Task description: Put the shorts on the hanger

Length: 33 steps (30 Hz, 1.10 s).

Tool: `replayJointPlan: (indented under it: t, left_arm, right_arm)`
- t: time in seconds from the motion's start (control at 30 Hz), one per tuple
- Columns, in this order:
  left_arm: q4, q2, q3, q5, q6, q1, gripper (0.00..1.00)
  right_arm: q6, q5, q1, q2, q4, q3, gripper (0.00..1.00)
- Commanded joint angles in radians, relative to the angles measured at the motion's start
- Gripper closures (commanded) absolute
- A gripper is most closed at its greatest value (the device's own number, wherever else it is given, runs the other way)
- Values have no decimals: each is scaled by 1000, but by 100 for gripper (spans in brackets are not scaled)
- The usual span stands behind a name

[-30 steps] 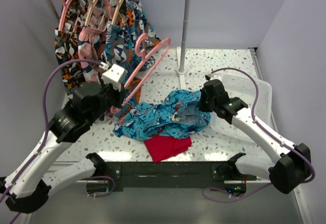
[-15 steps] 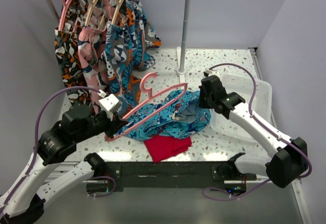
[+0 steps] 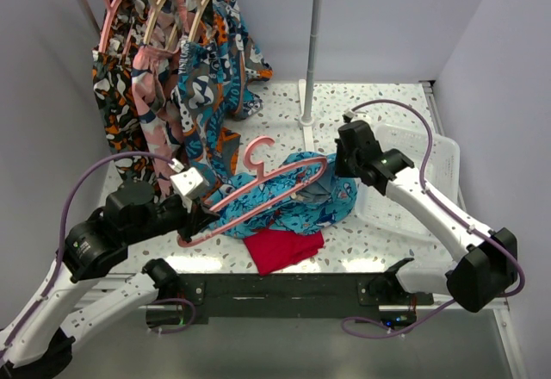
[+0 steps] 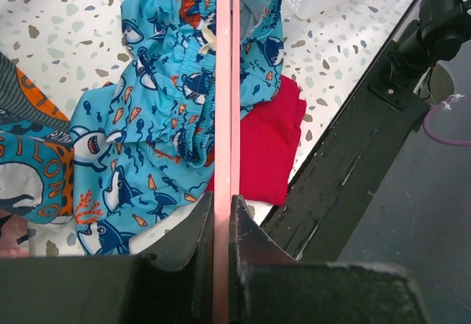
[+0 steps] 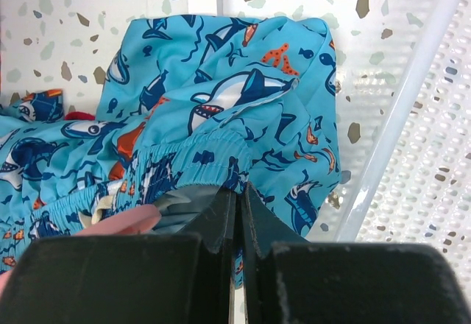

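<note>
Nearest, at 6 o'clock of the pile, a red cloth [image 3: 282, 250] lies partly under the shorts [image 5: 221, 81], which sprawl mid-surface. At 9 o'clock the left gripper [image 3: 195, 218] is clamped on one end of the pink hanger [image 4: 224, 81], whose bar runs over the shorts toward 2 o'clock. There the right gripper [image 5: 241, 195] is pinched together on the waistband.

The risk, I judge, is that the thin hanger twists in that end-on hold. Its far tip could also snag bunched fabric instead of entering the waist, and the pinch may trap both layers, leaving no opening.

The speckled white surface [image 3: 370, 108] carries a white basket [image 3: 422, 159] at 3 o'clock. Farther off, at 11 o'clock, a rack [image 3: 314, 43] holds patterned clothes [image 3: 198, 77] against pale walls.
</note>
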Motion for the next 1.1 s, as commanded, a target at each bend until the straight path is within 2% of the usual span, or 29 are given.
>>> replayJointPlan:
  t: [0.0, 0.3, 0.43, 0.57, 0.67, 0.77, 0.83, 0.9, 1.07]
  left_arm:
    - [37, 10, -1, -5, -8, -13, 100]
    - [57, 74, 2, 43, -5, -27, 100]
    - [91, 102, 9, 24, -12, -25, 100]
    - [212, 138, -7, 2, -54, -25, 100]
    - [310, 183, -51, 48, -74, -25, 100]
    - [405, 200, -98, 1, -117, -25, 100]
    - [459, 197, -129, -39, -142, -25, 100]
    - [602, 162, -213, -61, -192, -27, 100]
    - [732, 128, -306, -124, -222, -37, 100]
  right_arm:
    - [-17, 27, 0, 4, 0, 56, 100]
    - [-23, 31, 10, 1, -26, 106, 100]
    - [-25, 39, 34, -1, -41, 133, 100]
    - [-16, 77, 103, 4, -44, 177, 100]
    - [-16, 122, 166, 44, -69, 248, 100]
    - [-17, 128, 207, 76, -89, 305, 100]
    - [-19, 128, 229, 79, -77, 314, 100]
    - [-17, 122, 240, 85, -69, 316, 100]
    - [-10, 120, 243, 73, -58, 284, 99]
